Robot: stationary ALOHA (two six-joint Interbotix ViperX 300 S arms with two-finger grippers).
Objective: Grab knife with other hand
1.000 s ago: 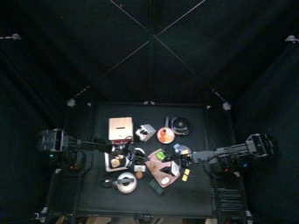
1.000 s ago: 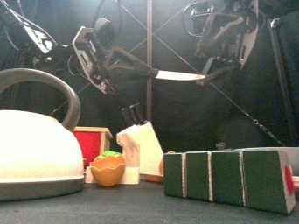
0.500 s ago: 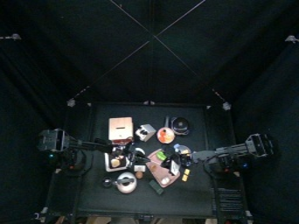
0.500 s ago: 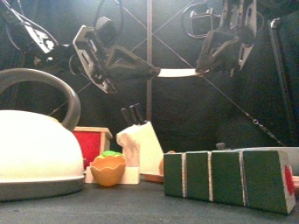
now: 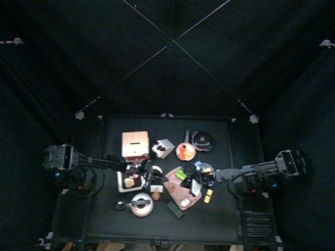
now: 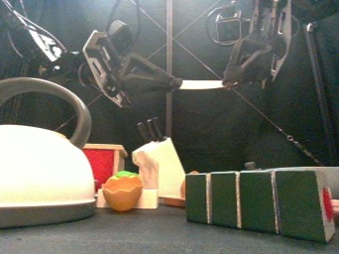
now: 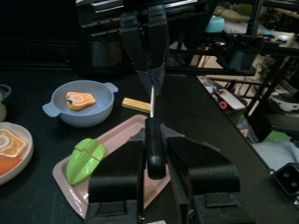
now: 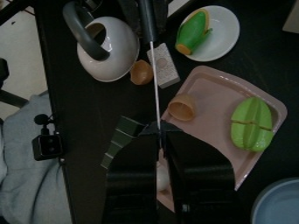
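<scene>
Pale steel shows between the two arms: the knife (image 6: 201, 84) hangs level in the air above the table, well over the things on it. Compared with a second ago, the left gripper (image 6: 169, 80) is still at the knife's dark end, and the right gripper (image 6: 247, 71) has closed its jaws and now hangs more upright at the blade's other end. From the left wrist, the left jaws sit narrow on the black handle (the blade runs on to the right gripper beyond). From the right wrist, the right jaws sit narrow along the thin blade (image 8: 152, 61), though whether they truly pinch it cannot be told from there. Below, in front, stand a white kettle (image 6: 38, 169), a small orange cracked eggshell toy (image 6: 123, 190), a pale knife block (image 6: 161, 164) with dark handles in it, and a row of green blocks (image 6: 265, 200). The wrist views show a pink tray (image 7: 111, 144) bearing a green leaf-shaped piece (image 7: 84, 157), and a light blue bowl (image 7: 79, 99) beside it. None of these stand between the grippers and the knife.
</scene>
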